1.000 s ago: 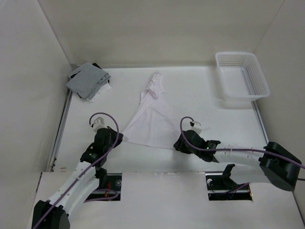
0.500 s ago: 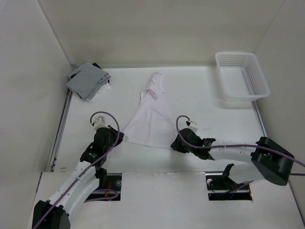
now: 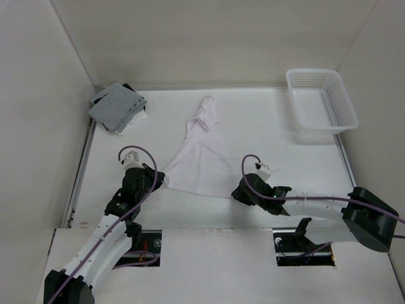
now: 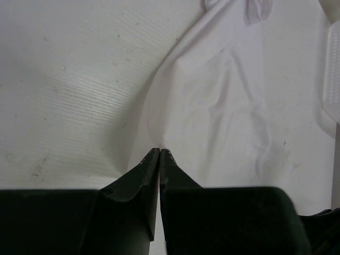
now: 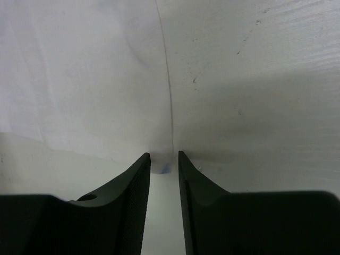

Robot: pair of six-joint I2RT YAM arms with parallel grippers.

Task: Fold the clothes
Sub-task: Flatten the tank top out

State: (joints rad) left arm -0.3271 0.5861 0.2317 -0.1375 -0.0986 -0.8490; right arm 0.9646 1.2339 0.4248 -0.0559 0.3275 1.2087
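Note:
The clothes (image 3: 201,158), one thin white garment with a pink tint, lie spread in a rough triangle mid-table, with a bunched end at the far tip. My left gripper (image 3: 158,182) is at the garment's near-left corner. In the left wrist view the left gripper (image 4: 160,151) is shut, its tips pinching the edge of the clothes (image 4: 228,106). My right gripper (image 3: 235,192) is at the near-right corner. In the right wrist view the right gripper (image 5: 164,155) stands open with a narrow gap. The corner of the clothes (image 5: 95,79) lies on the table between its tips.
A grey-and-white stack of folded garments (image 3: 118,107) sits at the far left corner. A white mesh basket (image 3: 321,101) stands at the far right. White walls close in the table on three sides.
My right arm nudged left toward the garment's corner, then drew back a little to the right, and its jaws narrowed. The left arm and the garment have hardly moved.

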